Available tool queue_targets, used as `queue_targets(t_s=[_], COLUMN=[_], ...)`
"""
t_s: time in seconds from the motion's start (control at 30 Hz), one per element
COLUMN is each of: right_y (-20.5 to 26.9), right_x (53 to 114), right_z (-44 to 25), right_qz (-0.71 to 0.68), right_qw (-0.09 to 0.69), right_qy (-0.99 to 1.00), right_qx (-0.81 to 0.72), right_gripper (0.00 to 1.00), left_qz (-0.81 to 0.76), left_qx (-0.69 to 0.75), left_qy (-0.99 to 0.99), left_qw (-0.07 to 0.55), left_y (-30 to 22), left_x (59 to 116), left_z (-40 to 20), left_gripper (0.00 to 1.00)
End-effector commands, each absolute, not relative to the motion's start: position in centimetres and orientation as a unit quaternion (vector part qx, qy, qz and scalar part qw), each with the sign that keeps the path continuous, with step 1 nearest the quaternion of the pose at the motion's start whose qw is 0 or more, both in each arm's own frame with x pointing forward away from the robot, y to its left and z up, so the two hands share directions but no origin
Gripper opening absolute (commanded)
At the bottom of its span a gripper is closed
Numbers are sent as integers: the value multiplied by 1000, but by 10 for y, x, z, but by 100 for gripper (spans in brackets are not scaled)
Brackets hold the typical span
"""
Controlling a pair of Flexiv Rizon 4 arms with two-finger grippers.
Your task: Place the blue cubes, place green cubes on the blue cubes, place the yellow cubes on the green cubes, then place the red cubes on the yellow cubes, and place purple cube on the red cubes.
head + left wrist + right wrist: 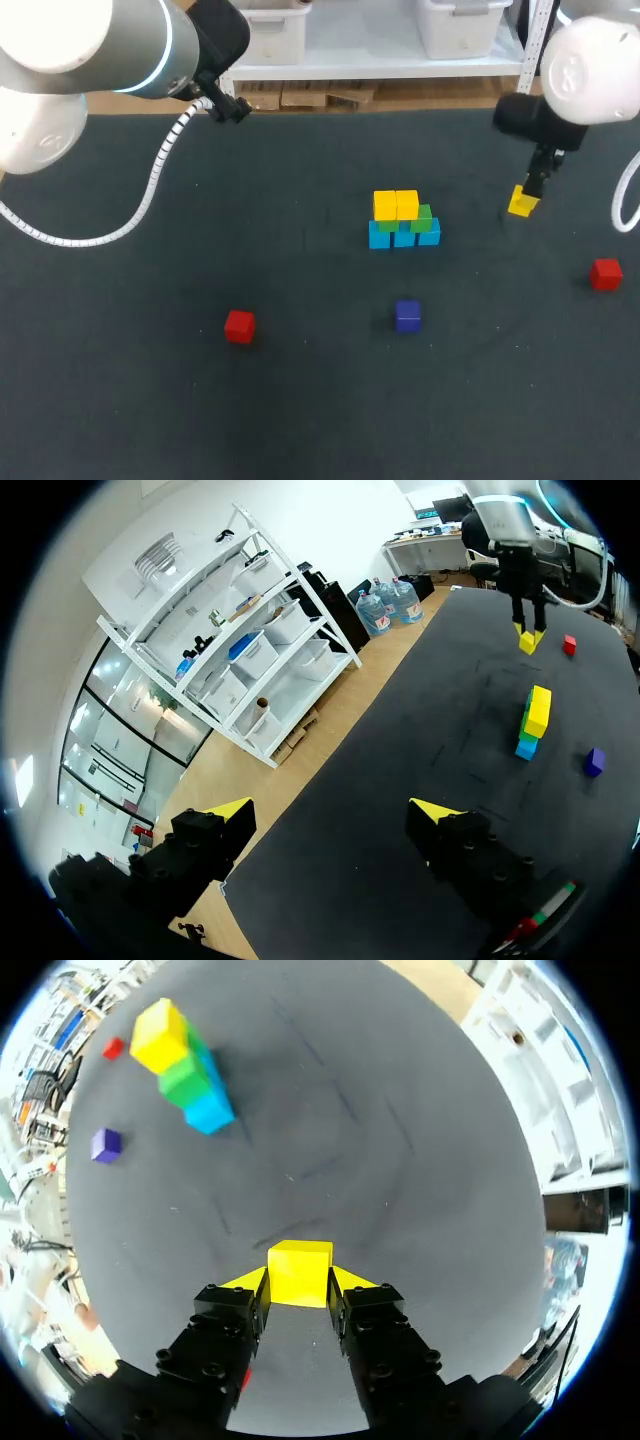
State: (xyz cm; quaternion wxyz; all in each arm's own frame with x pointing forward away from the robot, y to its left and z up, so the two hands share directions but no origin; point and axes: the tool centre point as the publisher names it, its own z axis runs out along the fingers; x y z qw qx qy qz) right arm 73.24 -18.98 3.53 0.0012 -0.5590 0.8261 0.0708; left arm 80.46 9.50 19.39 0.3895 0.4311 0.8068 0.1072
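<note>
My right gripper (299, 1282) is shut on a yellow cube (299, 1270), at the table's back right, low over the mat (522, 203). The stack (403, 222) stands mid-table: blue cubes (403, 237) in a row, green cubes (422, 216) on them, two yellow cubes (396, 204) on top. It also shows ahead of the right gripper as the stack (185, 1065). A purple cube (407, 315) lies in front of the stack. One red cube (239, 326) is front left, another red cube (605, 273) at the right. My left gripper (333, 815) hangs open and empty over the back left edge.
The dark mat (120, 400) covers the whole table. The left arm's white cable (150, 190) hangs over the back left part. Wide bare mat lies between the stack and the left red cube.
</note>
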Motion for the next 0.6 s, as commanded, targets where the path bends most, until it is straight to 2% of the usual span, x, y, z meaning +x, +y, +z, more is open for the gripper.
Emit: queue_targets(t_s=[0.03,0.33,0.6], right_y=[-185,-142,-107], right_x=[707,678,681], right_z=[63,82,78], right_qz=[81,83,74], right_qw=[28,32,32], right_qy=[806,723,683], right_qx=[-586,-685,-726], right_gripper=[0,0,0], left_qz=[106,106,106], left_qx=[433,433,433], left_qy=[807,807,807], left_qw=[389,389,389], left_y=[95,95,95], left_x=[806,806,806], left_z=[194,194,194], left_gripper=[100,100,100])
